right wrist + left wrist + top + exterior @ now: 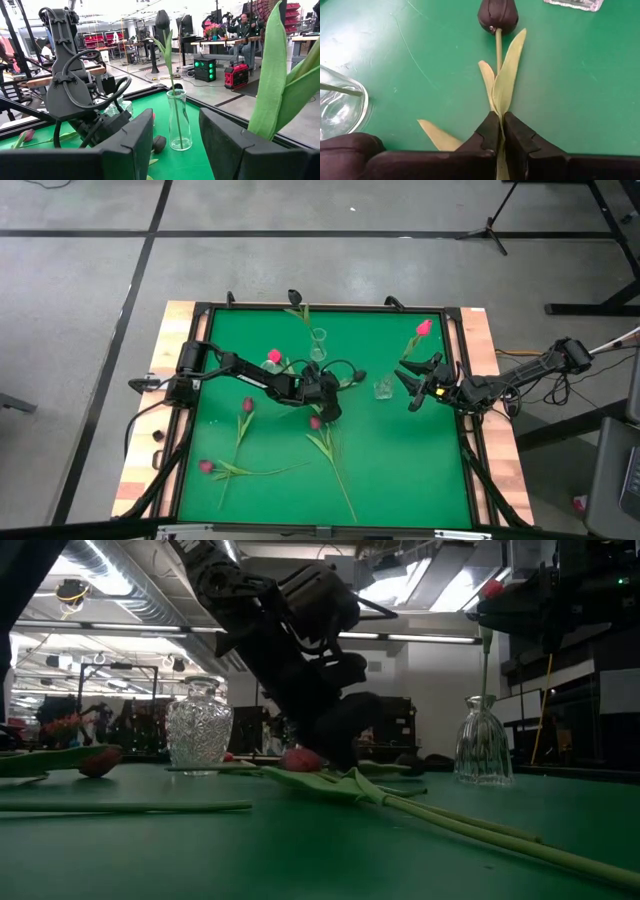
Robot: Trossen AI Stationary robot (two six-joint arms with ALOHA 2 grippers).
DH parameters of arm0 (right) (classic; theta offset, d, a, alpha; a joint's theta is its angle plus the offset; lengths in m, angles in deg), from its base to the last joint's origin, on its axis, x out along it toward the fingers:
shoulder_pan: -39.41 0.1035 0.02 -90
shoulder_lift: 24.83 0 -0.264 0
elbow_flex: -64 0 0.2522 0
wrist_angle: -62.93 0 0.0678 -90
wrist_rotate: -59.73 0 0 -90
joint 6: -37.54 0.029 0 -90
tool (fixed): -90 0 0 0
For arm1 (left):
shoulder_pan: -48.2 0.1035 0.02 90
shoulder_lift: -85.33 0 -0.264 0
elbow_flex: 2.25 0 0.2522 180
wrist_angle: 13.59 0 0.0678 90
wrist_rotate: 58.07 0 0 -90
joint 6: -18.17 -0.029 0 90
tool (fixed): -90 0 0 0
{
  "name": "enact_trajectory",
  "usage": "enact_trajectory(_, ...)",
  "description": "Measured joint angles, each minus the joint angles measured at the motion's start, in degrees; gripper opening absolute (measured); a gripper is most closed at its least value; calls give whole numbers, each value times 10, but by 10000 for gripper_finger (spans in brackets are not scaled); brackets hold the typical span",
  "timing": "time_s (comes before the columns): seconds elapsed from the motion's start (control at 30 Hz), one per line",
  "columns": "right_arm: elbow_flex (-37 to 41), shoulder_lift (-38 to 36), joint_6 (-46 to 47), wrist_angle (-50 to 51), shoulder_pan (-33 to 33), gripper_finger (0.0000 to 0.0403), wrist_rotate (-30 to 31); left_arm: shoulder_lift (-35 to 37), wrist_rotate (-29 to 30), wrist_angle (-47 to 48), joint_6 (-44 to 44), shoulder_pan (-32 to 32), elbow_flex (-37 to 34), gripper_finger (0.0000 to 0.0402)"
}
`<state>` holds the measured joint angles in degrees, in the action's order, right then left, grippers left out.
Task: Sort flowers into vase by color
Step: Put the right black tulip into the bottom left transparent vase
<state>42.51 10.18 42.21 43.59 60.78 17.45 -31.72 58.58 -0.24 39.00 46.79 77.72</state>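
Left hand point(498, 125) is pinched shut on the stem of a near-black tulip point(498, 15) lying on the green table point(580, 90), mid-table, near two glass vases point(318, 338). Right hand point(418, 388) waits half open at the right edge, beside a pink tulip point(423, 328). Other tulips point(246, 406) lie scattered across the mat.

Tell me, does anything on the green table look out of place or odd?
Nothing looks damaged or spilled. Several tulips lie loose on the green table, unsorted. The left tool is shut on the stem of a dark tulip lying flat. The tall slim vase stands upright with one dark flower.
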Motion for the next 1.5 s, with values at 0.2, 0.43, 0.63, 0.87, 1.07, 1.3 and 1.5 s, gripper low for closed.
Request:
enact_trajectory(0.2, 0, 0, 0, 0, 0, 159, 0, 0, 17, -5, 5, 0, 6, 11)
enact_trajectory(0.43, 0, 0, 10, 0, 0, 159, -4, 0, 39, -1, -3, -1, 56, 11)
enact_trajectory(0.63, 0, 0, 11, -1, 0, 159, -9, 17, 39, 7, -65, -7, 93, 11)
enact_trajectory(0.87, 0, 0, 11, -3, 0, 159, -9, 107, 80, 39, -104, 5, 93, 12)
enact_trajectory(1.07, 0, 0, 11, 1, 0, 159, -9, 218, 78, 38, -124, 19, 72, 12)
enact_trajectory(1.3, 0, 0, 10, 2, 0, 159, -9, 415, 76, -168, -173, 11, -79, 12)
enact_trajectory(1.5, 0, 0, 10, 1, 0, 159, -9, 556, 73, -349, -228, -19, -261, 12)
